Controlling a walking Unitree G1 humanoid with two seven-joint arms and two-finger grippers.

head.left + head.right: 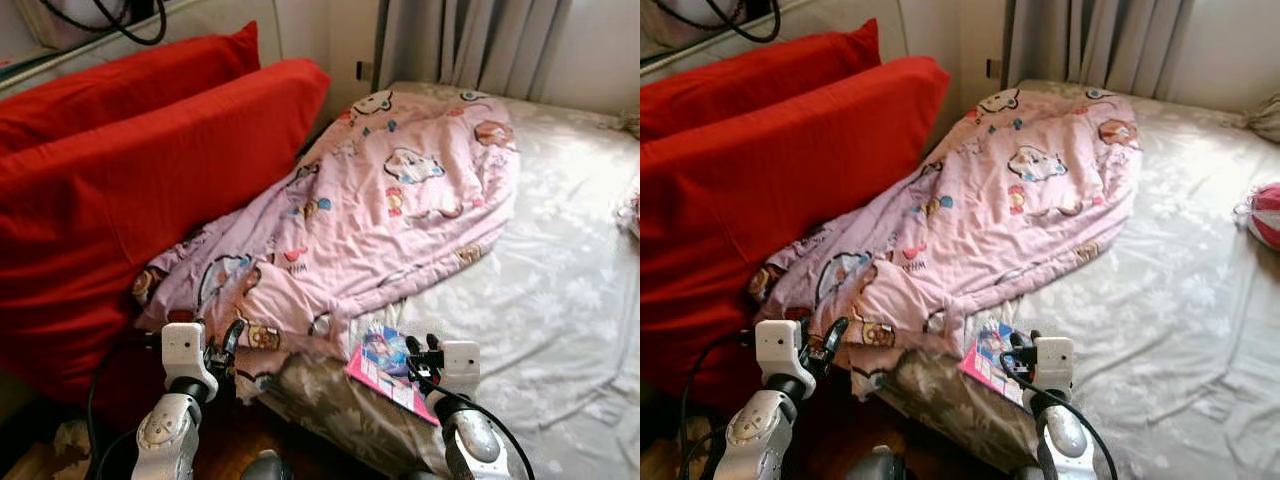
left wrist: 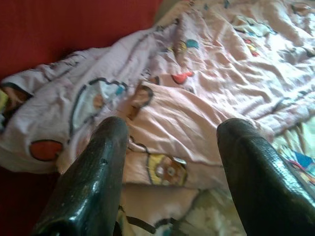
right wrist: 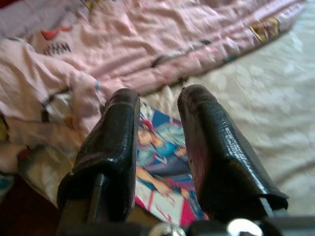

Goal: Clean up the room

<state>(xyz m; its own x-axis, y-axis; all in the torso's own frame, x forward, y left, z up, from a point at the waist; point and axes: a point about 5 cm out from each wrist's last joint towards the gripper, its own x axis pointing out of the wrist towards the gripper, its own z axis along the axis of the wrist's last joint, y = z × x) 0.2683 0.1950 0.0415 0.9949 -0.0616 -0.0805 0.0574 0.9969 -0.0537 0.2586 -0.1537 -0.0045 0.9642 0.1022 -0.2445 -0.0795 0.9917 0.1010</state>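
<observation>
**Reaching over the near corner of an untidy bed**

Standing at the near corner of the bed (image 1: 560, 300), the robot has both arms raised over the mattress edge, which fits a start on tidying the things left there. A pink cartoon-print blanket (image 1: 400, 200) lies rumpled in a long diagonal heap from the far end down to this corner, its lower end bunched against two red cushions (image 1: 130, 180) that lean along the robot's left. A small picture book (image 1: 385, 365) with a bright pink-edged cover lies flat on the sheet, just beside the blanket's lower hem and partly overhanging the mattress corner.

The right gripper (image 3: 157, 123) hovers directly above that book; its two black fingers stand slightly apart with the cover showing in the gap between them, holding nothing. Judging by this, the book is the likely first pick.

The left gripper (image 2: 170, 142) is spread wide and empty, pointing at the bunched end of the blanket near the cushions, close above the fabric but apart from it.

A red-and-white bundle (image 1: 1265, 215) sits well apart at the bed's far right edge.
</observation>
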